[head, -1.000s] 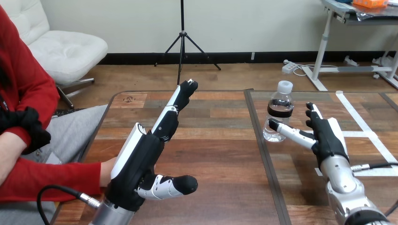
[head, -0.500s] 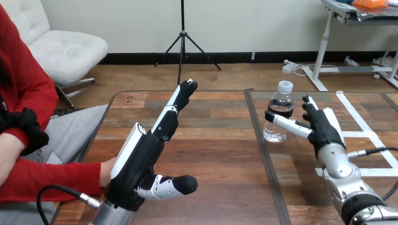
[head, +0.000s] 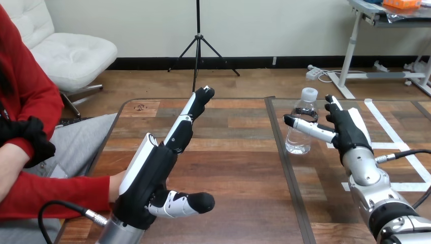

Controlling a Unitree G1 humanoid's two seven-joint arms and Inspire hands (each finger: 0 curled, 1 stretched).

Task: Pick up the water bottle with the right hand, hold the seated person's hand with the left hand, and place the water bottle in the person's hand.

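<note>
Head view: the water bottle [head: 299, 141] stands upright on the worktop [head: 234, 152], right of the centre seam, with its long axis vertical and its cap on. The right hand [head: 348, 133] is just beside it on the bottle's right. It is released: fingers straight and pointing up and away, thumb stretched left across the front of the bottle at label height. Cannot tell if the thumb touches the plastic; nothing wraps it yet. So the bottle lies left of the right palm, seemingly between thumb and fingers. Judgement: the next move needs the fingers to curl round the upright body.

The left hand [head: 150, 175] is well apart from the bottle, at the worktop's left. It is also released, fingers straight, thumb out to the right. The person's hand [head: 116, 184] sits just behind it at the worktop's left edge, not gripped; contact unclear.
</note>
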